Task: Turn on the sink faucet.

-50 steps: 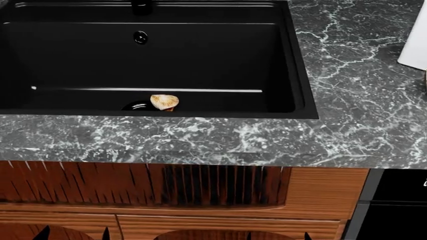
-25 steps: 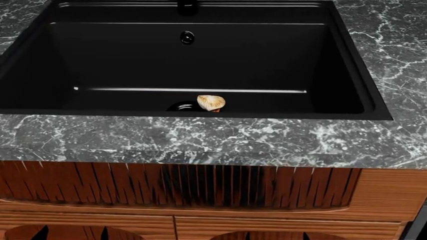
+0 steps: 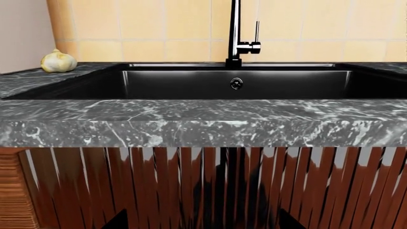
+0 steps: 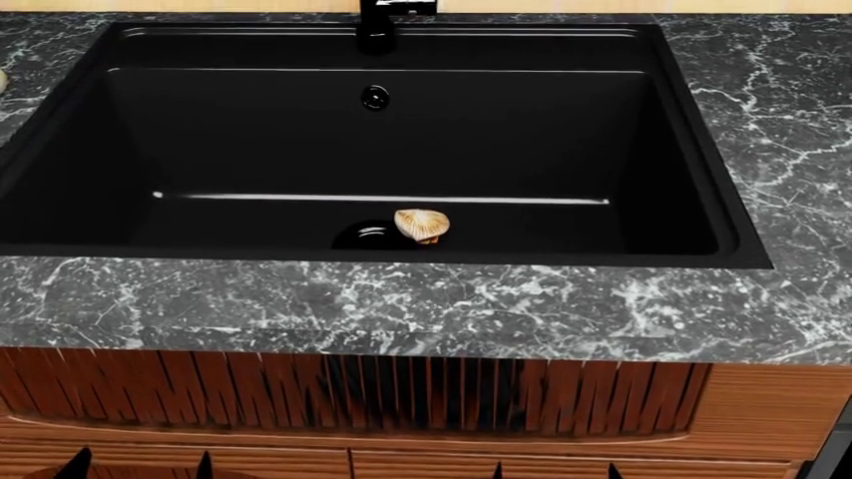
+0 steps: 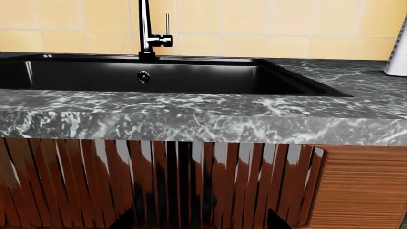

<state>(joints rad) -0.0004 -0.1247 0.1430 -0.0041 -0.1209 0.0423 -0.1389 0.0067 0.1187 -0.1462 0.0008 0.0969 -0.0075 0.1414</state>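
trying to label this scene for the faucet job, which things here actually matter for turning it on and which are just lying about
Belongs to the job:
- sink faucet, at the back rim
- its thin lever handle, standing upright
- sink beneath it

Just lying about:
- shell in the basin beside the drain
- garlic bulb on the counter
- white object at the counter's edge, cut off by the frame

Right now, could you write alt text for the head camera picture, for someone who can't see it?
A large rectangular matte-black sink set in a grey marbled stone countertop, seen from above. A small tan ribbed seashell lies beside the round drain; the base of the glossy black faucet stands at the back rim. Reddish slatted wood cabinet front below.
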